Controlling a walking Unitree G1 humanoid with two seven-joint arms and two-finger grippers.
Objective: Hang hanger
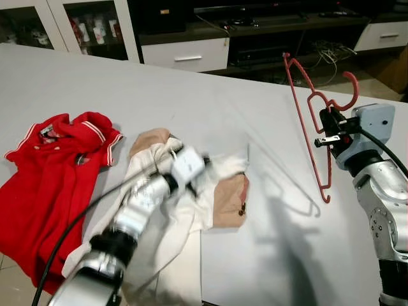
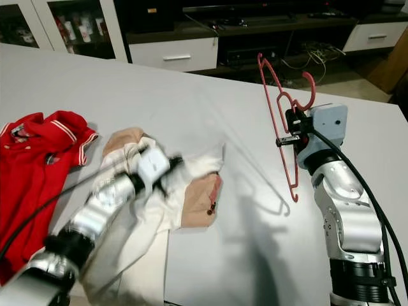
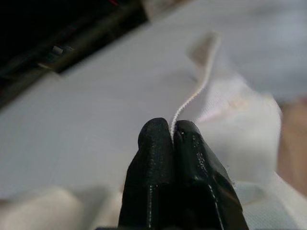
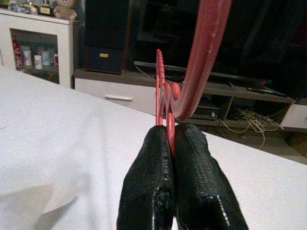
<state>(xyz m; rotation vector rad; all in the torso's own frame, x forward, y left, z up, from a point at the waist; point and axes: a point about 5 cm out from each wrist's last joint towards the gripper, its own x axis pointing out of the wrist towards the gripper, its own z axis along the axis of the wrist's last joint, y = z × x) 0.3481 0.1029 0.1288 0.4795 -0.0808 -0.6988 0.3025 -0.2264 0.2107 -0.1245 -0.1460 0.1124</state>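
The right hand (image 1: 326,131) is pressed together on the red hanger (image 1: 310,121), pinching it just below the hook and holding it up in the air above the worktop (image 1: 191,102), with the hook above the hand and the long frame standing on end to the left of it, reaching both above and below the hand, clear of the surface. The left hand (image 3: 171,140) is pinched shut on a thin edge of the white shirt (image 1: 167,217), which lies crumpled on the worktop with its tan collar and cuff beside the hand. A red shirt (image 1: 48,172) lies further out on the left hand's outer side, partly over the worktop's edge.

The step looks to be getting the hanger into the white shirt. To do that well, the left hand should lift the pinched edge just enough to open a gap without dragging the whole shirt. The right hand should keep its grip firm, because the hanger is held at one narrow point and could swing or twist. One end of the frame should go into the opening first, slowly, so that it does not snag the cloth.
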